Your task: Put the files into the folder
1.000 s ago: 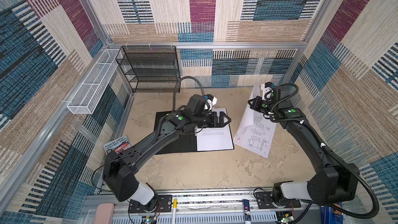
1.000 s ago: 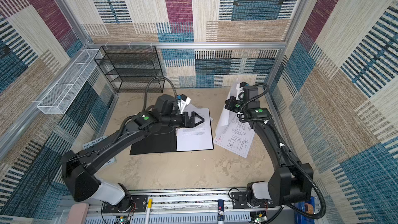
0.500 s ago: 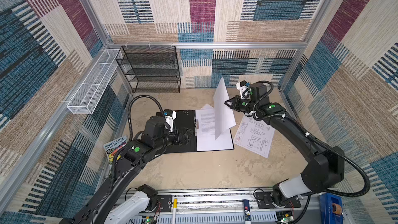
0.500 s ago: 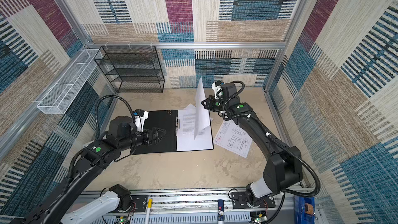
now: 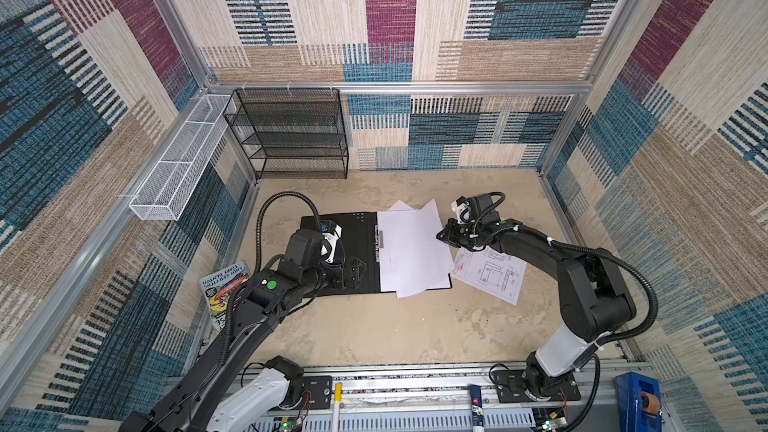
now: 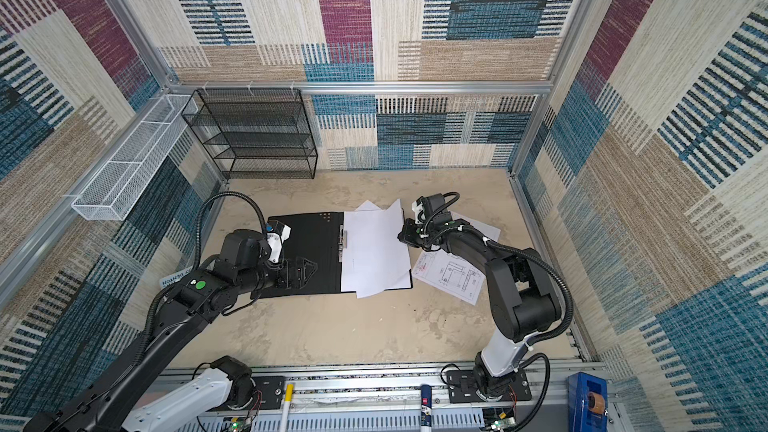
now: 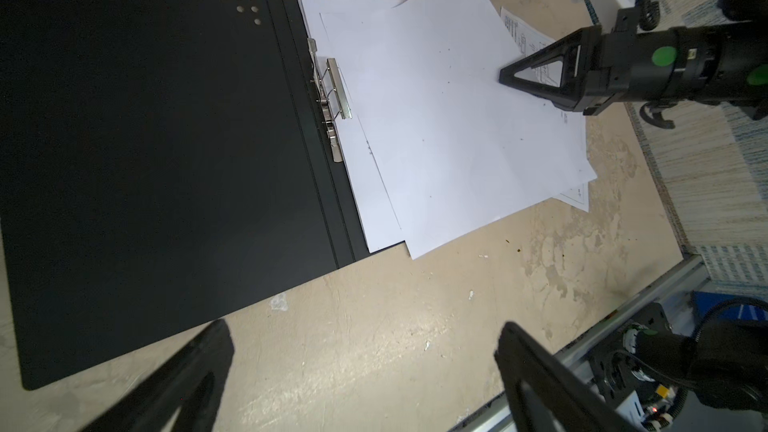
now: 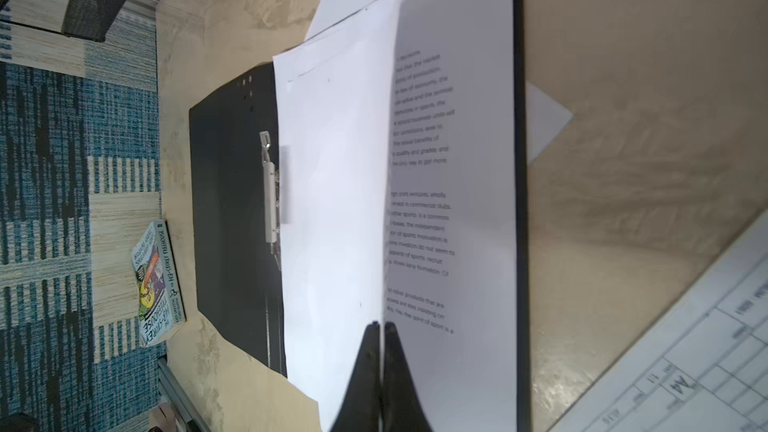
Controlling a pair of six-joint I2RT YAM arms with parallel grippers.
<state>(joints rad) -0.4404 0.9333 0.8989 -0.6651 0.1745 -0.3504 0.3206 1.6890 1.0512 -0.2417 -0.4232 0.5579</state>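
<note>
Folder [image 5: 360, 227]: open, mid-desk. Files [image 5: 405, 259]: most stacked on its right half; top sheet [image 5: 419, 238] askew, edge pinched by right gripper [image 5: 441, 236]. Drawing sheet [image 5: 490, 275] outstanding, beside folder's right edge. Left gripper [image 5: 358, 272] agape, empty.

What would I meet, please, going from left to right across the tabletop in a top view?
Paperback book → folder's black flap → metal clip → white files → drawing sheet.

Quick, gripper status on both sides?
Left gripper: open, holding nothing.
Right gripper: closed, pinching the edge of the top sheet.
</note>
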